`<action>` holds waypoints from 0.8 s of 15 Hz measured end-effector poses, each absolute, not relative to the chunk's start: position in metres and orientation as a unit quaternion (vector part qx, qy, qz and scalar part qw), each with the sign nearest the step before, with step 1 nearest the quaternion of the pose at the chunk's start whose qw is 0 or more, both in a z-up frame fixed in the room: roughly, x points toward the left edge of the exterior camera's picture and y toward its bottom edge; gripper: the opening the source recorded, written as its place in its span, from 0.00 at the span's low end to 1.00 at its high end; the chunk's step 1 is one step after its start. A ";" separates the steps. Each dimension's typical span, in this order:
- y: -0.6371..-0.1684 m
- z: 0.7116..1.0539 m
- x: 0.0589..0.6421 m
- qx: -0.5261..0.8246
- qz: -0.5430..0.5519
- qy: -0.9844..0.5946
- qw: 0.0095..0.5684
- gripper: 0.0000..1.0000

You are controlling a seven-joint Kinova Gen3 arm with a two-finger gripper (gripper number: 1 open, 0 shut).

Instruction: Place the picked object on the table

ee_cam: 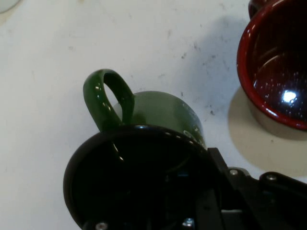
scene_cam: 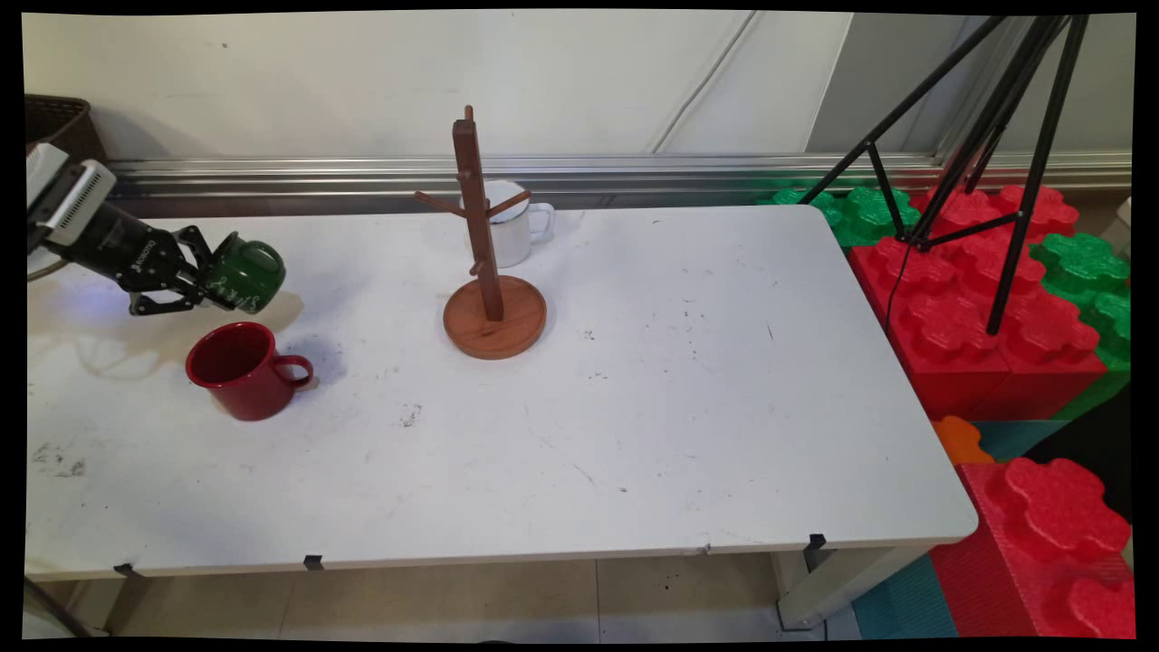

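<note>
Gripping a green mug (scene_cam: 244,274), claw (scene_cam: 205,283) above red mug (scene_cam: 243,369).

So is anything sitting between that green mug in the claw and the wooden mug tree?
Nothing visible. The claw holds the green mug above the table; the bare tabletop stretches to the wooden mug tree. The red mug stands nearer the camera, off that line.

Black hand (scene_cam: 201,282) with screwed linkage and faint, perhaps white, lettering; ribbed white wrist block (scene_cam: 68,196).
</note>
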State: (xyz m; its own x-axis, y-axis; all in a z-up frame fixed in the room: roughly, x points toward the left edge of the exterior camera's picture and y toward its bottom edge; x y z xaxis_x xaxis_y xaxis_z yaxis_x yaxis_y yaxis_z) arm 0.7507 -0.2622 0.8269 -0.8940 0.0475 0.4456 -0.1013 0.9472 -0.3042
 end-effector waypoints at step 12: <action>-0.280 0.801 0.735 -0.018 0.153 -0.970 0.187 0.00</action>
State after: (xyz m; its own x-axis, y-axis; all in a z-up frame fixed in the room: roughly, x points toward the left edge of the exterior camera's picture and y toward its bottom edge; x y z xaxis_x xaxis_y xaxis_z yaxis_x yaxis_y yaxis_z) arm 0.7354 -0.2798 0.8011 -0.9290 0.0929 0.3581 -0.0217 0.9526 -0.3033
